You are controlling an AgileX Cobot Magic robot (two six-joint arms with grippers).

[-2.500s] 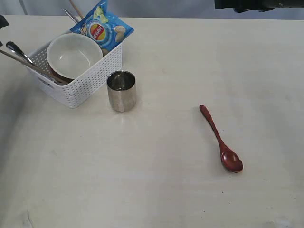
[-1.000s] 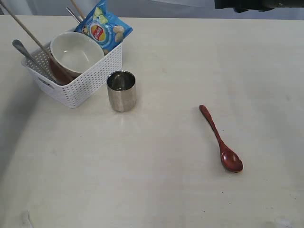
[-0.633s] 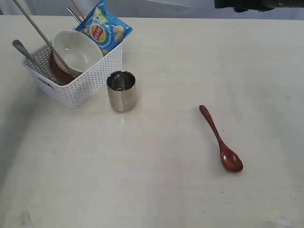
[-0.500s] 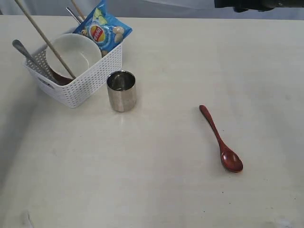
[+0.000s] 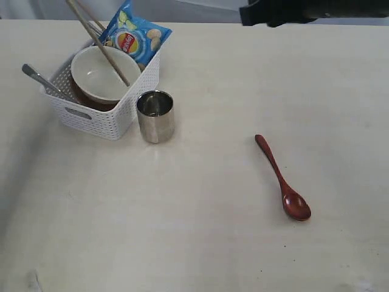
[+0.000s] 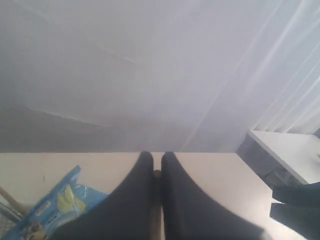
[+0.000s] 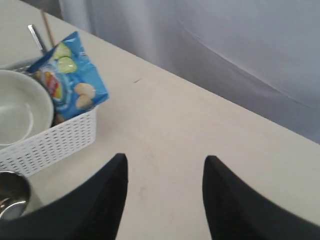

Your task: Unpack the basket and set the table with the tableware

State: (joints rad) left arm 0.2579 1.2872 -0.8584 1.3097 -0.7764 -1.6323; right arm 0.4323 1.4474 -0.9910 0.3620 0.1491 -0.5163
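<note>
partly done: cup (image 5: 155, 115) and spoon (image 5: 282, 176) out on the table (image 5: 213, 243), bowl (image 5: 100, 73), plate (image 5: 91, 101) and steel cutlery (image 5: 39, 78) left in the basket (image 5: 100, 120), one chopstick seemingly pinched in the closed left claw (image 6: 156, 161), right claw (image 7: 165, 160) spread, empty.

The left tool (image 6: 156, 157) was clamped shut, its two dark fingers (image 6: 135, 200) pressed side by side, pinching one chopstick (image 5: 97, 33). The right tool (image 7: 166, 162) hung above the desk with its fingers (image 7: 107, 200) spread wide and nothing between them. In the exterior view only a dark part of the right arm (image 5: 304, 11) showed, along the top edge.
</note>
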